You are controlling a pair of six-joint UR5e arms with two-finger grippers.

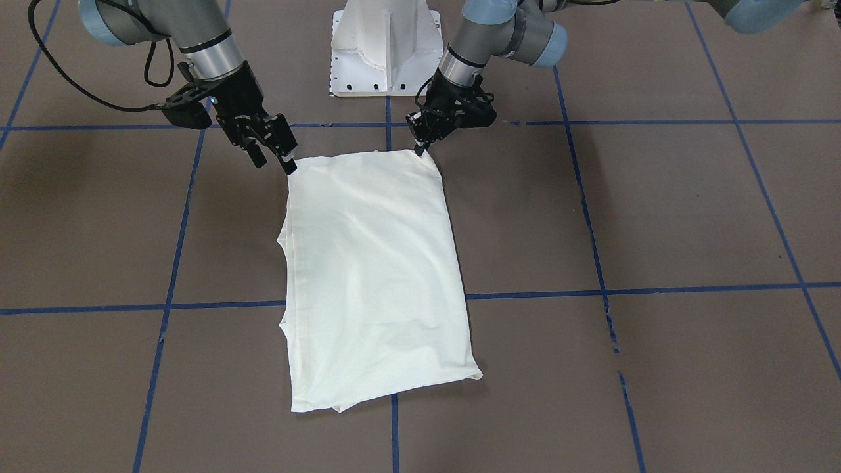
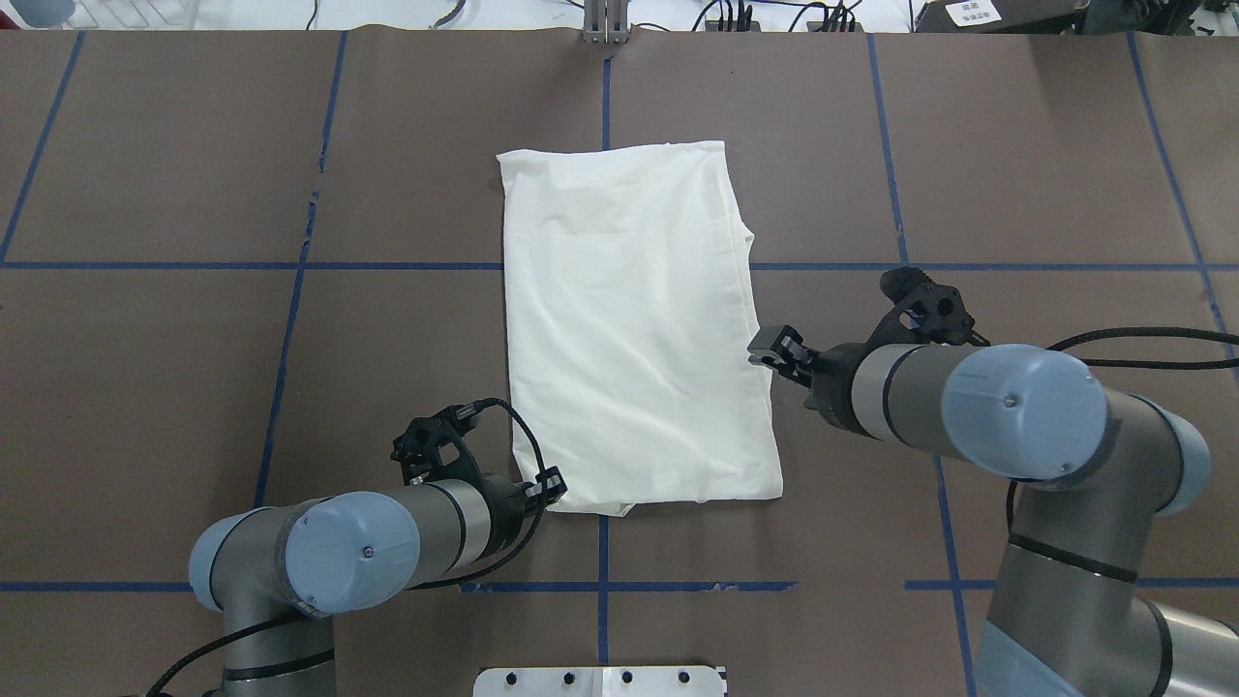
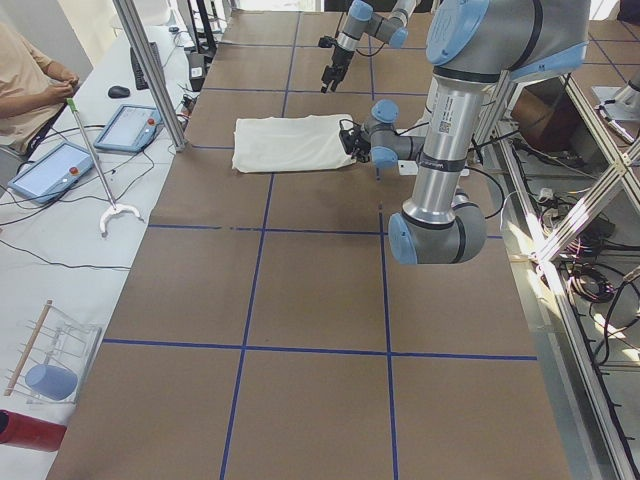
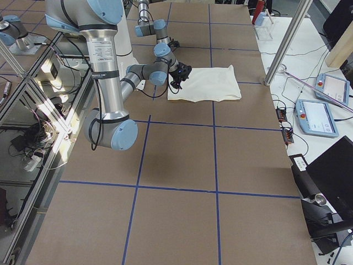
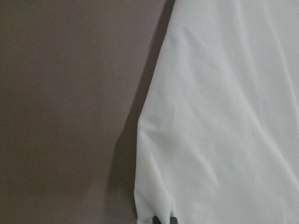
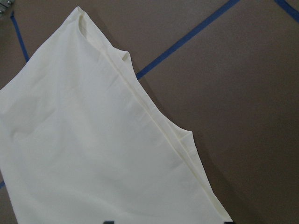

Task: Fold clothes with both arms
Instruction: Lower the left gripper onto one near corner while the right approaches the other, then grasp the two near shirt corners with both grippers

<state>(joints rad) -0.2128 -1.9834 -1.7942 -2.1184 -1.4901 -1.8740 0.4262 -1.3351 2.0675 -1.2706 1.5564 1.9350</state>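
The clothes are one cream-white shirt, folded into a long rectangle with the plain side up, flat on the brown table. My left gripper is down at the shirt's near left corner. In the left wrist view its fingertips pinch the cloth's edge, shut on it. My right gripper hangs open, fingers spread, just off the near right corner and slightly above it. The right wrist view looks down on the layered right edge of the shirt.
The white pedestal base stands just behind the shirt's near edge. Blue tape lines grid the table. A side bench holds tablets. Upright metal poles stand along that bench.
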